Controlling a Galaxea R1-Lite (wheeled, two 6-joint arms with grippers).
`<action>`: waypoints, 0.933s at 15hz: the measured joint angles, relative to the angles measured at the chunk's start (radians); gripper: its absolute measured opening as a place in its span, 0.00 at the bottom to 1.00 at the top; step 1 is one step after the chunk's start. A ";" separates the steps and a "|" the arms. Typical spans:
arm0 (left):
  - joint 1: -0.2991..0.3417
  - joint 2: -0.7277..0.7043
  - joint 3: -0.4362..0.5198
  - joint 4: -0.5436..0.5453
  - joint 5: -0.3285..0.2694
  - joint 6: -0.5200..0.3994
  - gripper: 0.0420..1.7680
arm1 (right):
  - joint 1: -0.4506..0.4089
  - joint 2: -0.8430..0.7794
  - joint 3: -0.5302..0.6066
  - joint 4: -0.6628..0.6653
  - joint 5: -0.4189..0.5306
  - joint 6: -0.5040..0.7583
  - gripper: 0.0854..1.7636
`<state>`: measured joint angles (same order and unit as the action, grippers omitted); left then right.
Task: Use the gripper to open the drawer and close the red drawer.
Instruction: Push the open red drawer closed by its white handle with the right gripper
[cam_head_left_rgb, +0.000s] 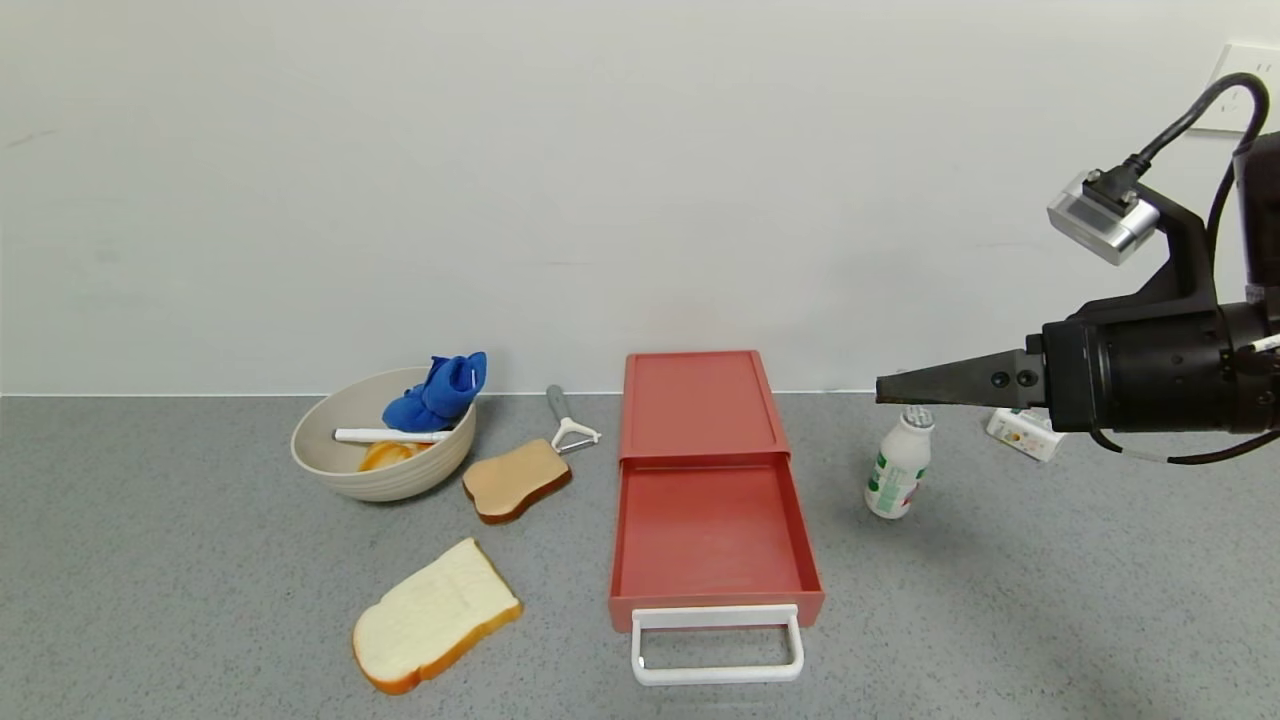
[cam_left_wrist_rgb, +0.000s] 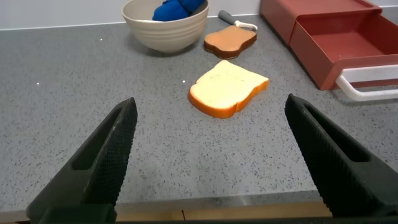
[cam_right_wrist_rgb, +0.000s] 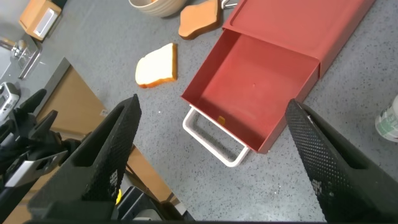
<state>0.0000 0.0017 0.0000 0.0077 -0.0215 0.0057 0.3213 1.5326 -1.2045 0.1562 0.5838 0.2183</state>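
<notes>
Drawer (cam_head_left_rgb: 712, 535) mid-counter with tray pulled fully out, opening done, closing left; right gripper (cam_head_left_rgb: 893, 389) raised well clear beside it, jaws spread, grasping nothing; left gripper (cam_left_wrist_rgb: 208, 162) parked, spread too.

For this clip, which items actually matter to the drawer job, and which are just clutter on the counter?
Matter: red drawer, tray pulled out; its white handle; right gripper, raised, apart from it, open.

Clutter: bowl with blue cloth, two bread slices, peeler, white bottle, small carton. Left gripper idle, open.

r tool (cam_head_left_rgb: 885, 390) raised, spread, l tool (cam_left_wrist_rgb: 208, 155) low, spread
</notes>
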 joint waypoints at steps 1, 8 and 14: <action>0.000 0.000 0.000 0.000 0.000 0.000 0.97 | 0.000 -0.001 0.000 0.000 0.000 0.000 0.97; 0.000 0.000 0.000 0.000 0.000 0.000 0.97 | 0.009 -0.003 0.007 0.012 -0.013 0.002 0.97; 0.000 0.000 0.000 0.000 0.000 0.000 0.97 | 0.152 0.066 -0.086 0.231 -0.305 0.119 0.97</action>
<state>0.0000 0.0017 0.0000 0.0077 -0.0215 0.0062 0.4732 1.5989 -1.2902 0.3868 0.2785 0.3370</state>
